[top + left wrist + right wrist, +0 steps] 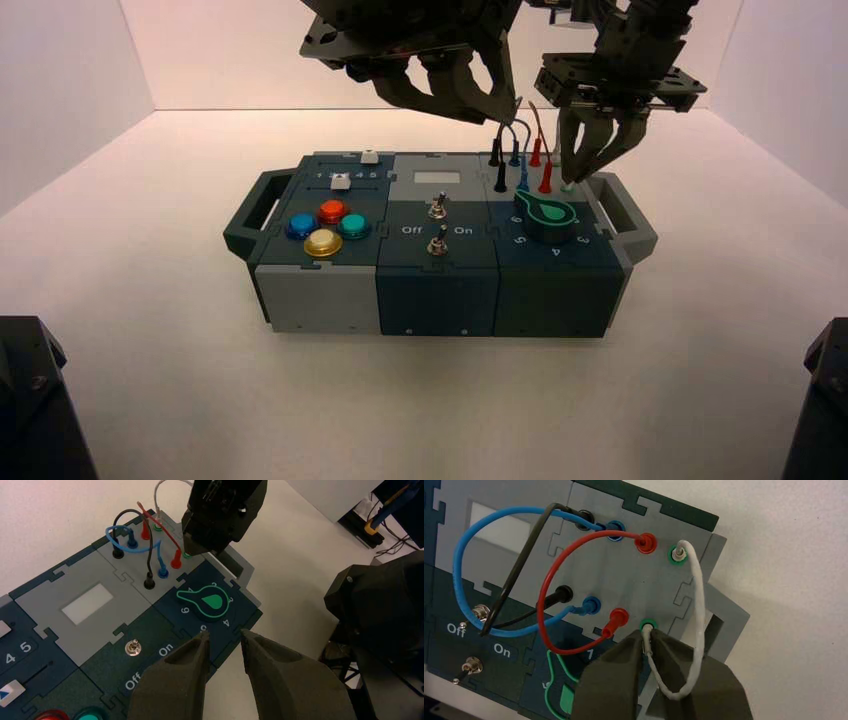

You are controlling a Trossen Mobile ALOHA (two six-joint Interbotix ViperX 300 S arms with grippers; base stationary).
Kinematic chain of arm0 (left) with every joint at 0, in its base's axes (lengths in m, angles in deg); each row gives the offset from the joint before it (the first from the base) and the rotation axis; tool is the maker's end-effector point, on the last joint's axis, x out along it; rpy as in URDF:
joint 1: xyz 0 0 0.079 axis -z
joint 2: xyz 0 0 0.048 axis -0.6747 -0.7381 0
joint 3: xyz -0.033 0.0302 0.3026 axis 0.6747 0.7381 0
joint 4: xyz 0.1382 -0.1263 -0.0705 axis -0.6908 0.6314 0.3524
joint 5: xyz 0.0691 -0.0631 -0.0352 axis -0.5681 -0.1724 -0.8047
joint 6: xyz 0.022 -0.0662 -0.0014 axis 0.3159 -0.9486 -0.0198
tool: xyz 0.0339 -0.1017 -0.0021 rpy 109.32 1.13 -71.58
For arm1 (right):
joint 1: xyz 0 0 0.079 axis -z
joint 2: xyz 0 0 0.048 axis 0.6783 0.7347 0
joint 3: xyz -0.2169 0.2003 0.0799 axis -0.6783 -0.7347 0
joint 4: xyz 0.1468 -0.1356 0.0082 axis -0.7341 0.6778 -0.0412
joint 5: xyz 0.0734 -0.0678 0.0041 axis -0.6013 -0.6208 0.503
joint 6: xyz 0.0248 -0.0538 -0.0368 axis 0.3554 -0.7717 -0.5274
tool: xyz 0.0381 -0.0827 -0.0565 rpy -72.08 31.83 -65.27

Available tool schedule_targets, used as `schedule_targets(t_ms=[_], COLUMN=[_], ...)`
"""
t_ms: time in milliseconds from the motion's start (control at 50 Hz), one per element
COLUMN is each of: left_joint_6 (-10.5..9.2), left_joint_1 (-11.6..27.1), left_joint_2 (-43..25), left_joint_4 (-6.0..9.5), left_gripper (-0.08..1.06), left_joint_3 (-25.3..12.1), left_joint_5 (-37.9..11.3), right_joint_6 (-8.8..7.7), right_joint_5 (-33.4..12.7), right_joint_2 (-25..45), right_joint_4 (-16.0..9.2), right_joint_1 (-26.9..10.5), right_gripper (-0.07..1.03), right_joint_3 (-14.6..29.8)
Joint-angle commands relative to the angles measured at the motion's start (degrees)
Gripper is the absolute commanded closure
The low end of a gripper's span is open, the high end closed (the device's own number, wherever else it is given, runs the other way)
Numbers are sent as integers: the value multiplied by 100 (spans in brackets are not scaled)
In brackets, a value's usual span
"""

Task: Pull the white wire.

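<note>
Since your right gripper (647, 637) is clamped on the near plug of the white wire (699, 605), here's what I'd do:

- That wire loops between the near and far green-rimmed sockets, at the far right of the box (437, 300). Both ends look plugged in, so the pull is what's next imo.
- Draw the plug straight out along the socket's line, slow and steady. Tilt it and it could bind or slip out of your grip.
- Watch the red wire (555, 570) just left of it, plus the knob (545, 228) on the near side. A sideways swing might snag or bump them.
- Your left gripper (225, 634) hangs above the far middle of the box, fingers apart and holding nothing. I'd park it there.
- As for the setup, the box sits on a pale, smooth tabletop (200, 400), with plain light walls (220, 60) left, right and far.
</note>
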Motion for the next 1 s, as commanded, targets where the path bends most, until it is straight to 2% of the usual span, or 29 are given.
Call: schedule_targets(t_ms=[20,420,780,1000], left_joint_6=[-26,-26,-26,-26], left_joint_1=[18,18,18,18], left_joint_2=[35,0,0,0], left_joint_4=[0,0,0,0], left_gripper=[61,61,61,61], left_joint_3=[-70,-62,-62,-62], left_joint_5=[62,62,62,62], right_joint_6=[-9,-9,-9,-9], right_joint_5=[26,35,176,53], right_joint_2=[-44,-193,-721,-949], right_joint_4=[-9,79,149,193], right_joint_1=[-18,-18,-18,0], right_gripper=[99,99,99,99], right_joint_3=[132,141,79,26])
